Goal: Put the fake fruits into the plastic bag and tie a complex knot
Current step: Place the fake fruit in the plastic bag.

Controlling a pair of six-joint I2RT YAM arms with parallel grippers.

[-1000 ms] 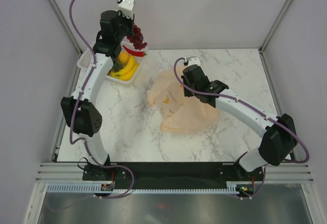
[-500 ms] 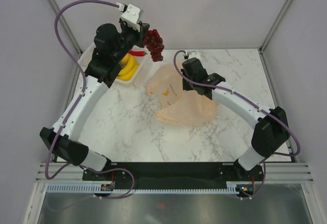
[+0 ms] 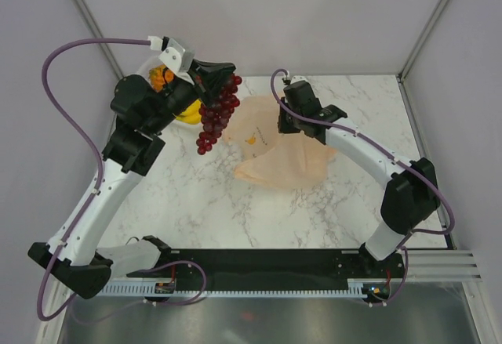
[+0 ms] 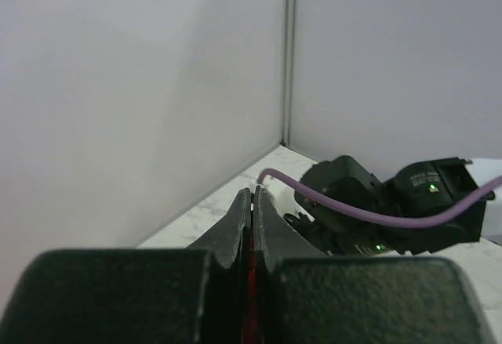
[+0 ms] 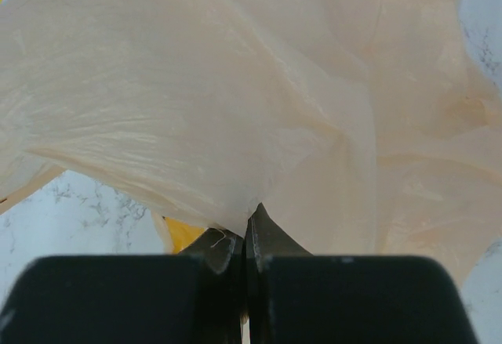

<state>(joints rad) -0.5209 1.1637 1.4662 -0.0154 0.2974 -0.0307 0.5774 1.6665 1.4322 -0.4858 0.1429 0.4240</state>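
1. Now the left gripper (image 3: 210, 71), pinching the grapes (image 3: 216, 117) by the stem, has swung off the basket (image 3: 146, 67); the bunch hangs just beside the plastic bag (image 3: 290, 164).
2. From above, the right gripper (image 5: 249, 220), clamped on the bag's edge, hides under its own wrist.
3. Bananas (image 3: 188, 112) sit half-covered behind the left arm.

The dark red plastic grape bunch (image 3: 214, 117) is glossy and smooth. The thin peach plastic carrier bag (image 5: 235, 109) is translucent, creased film with faint sheen. The white veined marble-pattern tabletop (image 3: 204, 203) is smooth.
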